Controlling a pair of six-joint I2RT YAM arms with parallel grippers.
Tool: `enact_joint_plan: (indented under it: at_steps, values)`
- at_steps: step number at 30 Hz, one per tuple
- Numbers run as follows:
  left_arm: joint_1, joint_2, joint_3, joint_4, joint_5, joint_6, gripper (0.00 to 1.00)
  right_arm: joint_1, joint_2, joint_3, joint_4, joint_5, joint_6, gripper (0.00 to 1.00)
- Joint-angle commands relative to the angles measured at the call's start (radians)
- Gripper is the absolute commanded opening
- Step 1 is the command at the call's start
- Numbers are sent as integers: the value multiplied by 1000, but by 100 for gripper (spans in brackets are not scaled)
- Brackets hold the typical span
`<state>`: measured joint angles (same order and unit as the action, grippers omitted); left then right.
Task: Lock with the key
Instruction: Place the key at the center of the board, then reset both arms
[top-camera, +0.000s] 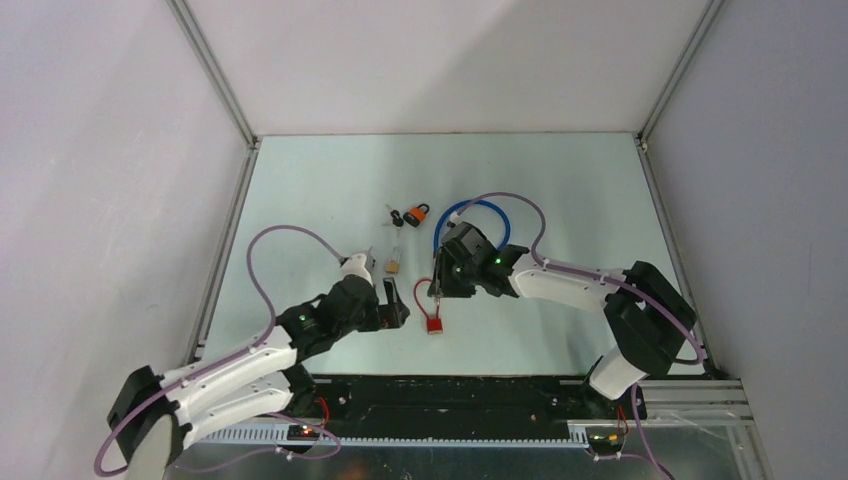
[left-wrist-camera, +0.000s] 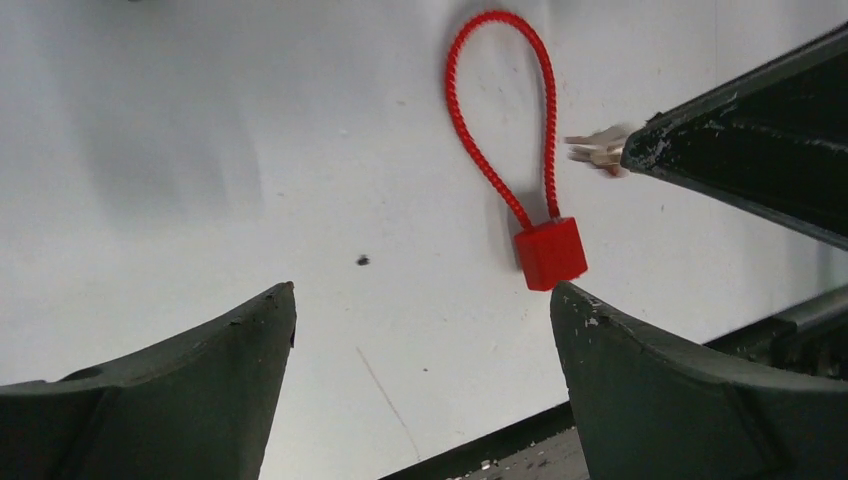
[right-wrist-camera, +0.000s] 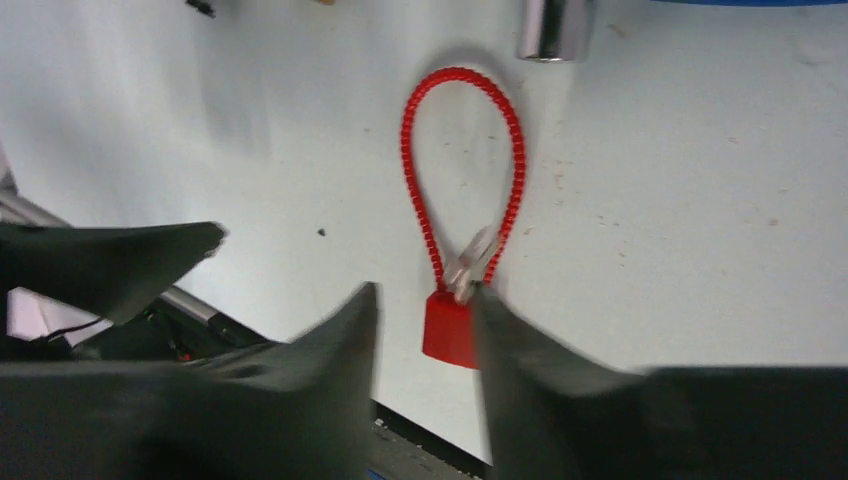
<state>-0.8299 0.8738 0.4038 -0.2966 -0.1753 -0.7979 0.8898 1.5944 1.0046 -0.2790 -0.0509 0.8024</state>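
Right wrist view, centre: my right gripper (right-wrist-camera: 422, 292) releases the key (right-wrist-camera: 475, 255) over the lock (right-wrist-camera: 450, 330); next, open the fingers wider. Meanwhile my left gripper (left-wrist-camera: 422, 290) gapes, empty.

Two cable locks (top-camera: 436, 325), two padlocks (top-camera: 420, 213), two arms (top-camera: 235, 378).

Ahead of the spread left jaws lies a red cable lock (left-wrist-camera: 549, 252), a silver key (left-wrist-camera: 597, 150) beside its loop.
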Motion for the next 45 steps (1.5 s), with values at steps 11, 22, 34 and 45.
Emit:
enact_joint_plan:
  at_steps: [11,22,34,45]
  values:
    - [0,-296,207,-332,-271,19,100,-55,-259,42,-182,201,-86,97]
    - [0,-574,385,-442,-338,158,100,-412,-870,59,-480,447,-181,99]
    - [1,-795,489,-479,-511,252,100,-509,-1351,143,-506,833,-284,99]
    - [1,-861,521,-499,-522,288,100,-508,-1427,156,-512,881,-287,99]
